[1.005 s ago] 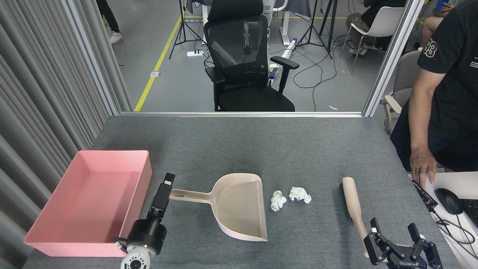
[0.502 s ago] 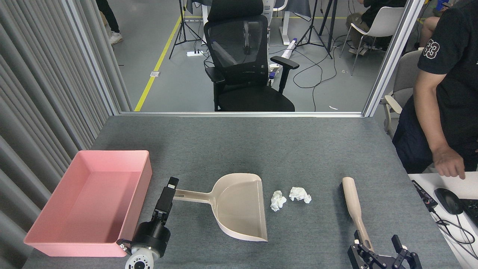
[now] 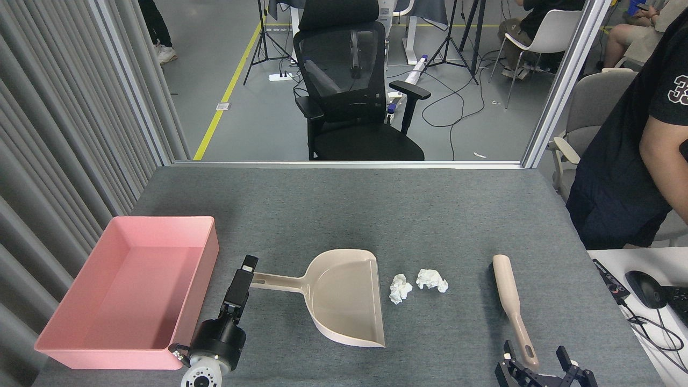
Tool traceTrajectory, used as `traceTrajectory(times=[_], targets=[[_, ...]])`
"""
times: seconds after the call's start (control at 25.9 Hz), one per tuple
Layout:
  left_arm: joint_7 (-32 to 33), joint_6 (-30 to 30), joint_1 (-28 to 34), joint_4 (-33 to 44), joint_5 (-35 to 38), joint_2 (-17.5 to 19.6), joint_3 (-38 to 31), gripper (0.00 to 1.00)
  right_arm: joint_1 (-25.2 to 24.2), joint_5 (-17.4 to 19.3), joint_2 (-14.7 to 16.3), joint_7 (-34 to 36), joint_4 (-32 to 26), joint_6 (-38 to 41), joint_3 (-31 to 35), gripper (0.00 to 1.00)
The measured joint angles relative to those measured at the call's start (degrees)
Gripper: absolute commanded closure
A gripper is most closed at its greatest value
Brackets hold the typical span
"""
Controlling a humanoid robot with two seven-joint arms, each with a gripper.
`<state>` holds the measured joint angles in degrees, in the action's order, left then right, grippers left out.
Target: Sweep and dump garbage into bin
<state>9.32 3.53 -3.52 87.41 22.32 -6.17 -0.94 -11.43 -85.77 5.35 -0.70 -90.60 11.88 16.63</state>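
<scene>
The bench [image 3: 333,209] was covered in grey cloth. Behind it stood a black chair [image 3: 349,91] on a grey floor with a yellow line. At the left of the bench sat the pink bin [image 3: 129,290]. Next came the beige dustpan [image 3: 338,295], then the two white paper wads [image 3: 416,284] just beside its open edge, then the brush [image 3: 510,306]. A person in a dark shirt [image 3: 623,161] stood at the far right.

Half a second before, the person's hand was over the white desk; it had gone from view. My right gripper [image 3: 543,368] had dropped lower.

My left gripper [image 3: 244,274] reached up to the end of the dustpan handle, but I could not tell if its jaws were pinching it. My right jaws were spread on both sides of the brush handle.
</scene>
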Motion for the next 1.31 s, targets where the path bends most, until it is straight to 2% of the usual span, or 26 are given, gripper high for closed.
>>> traceTrajectory(times=[0.19,0.35,0.62,0.73,0.97,1.12,1.31], targets=[[0.0,0.0,0.0,0.0,0.0,0.0,0.0,0.01,0.0,-0.8,0.3,0.0,0.4,0.1,-0.3,0.07],[0.0,0.0,0.0,0.0,0.0,0.0,0.0,0.01,0.1,-1.3,0.6,0.0,1.4,0.2,-0.3,0.14],[0.0,0.0,0.0,-0.6,0.0,0.0,0.1,0.01,0.5,-1.3,0.7,0.0,2.5,0.3,-0.3,0.18],[0.0,0.0,0.0,-0.8,0.0,0.0,0.1,0.01,0.6,-1.3,0.7,0.0,2.7,0.4,-0.3,0.25],[0.0,0.0,0.0,-0.8,0.0,0.0,0.0,0.01,0.7,-1.3,1.3,0.0,2.8,0.4,-0.3,0.25],[0.0,0.0,0.0,-0.8,0.0,0.0,0.0,0.01,0.7,-1.3,1.4,-0.1,2.8,0.4,-0.3,0.37],[0.0,0.0,0.0,-0.8,0.0,0.0,0.0,0.01,0.7,-1.3,1.4,-0.2,2.9,0.5,-0.7,0.37]])
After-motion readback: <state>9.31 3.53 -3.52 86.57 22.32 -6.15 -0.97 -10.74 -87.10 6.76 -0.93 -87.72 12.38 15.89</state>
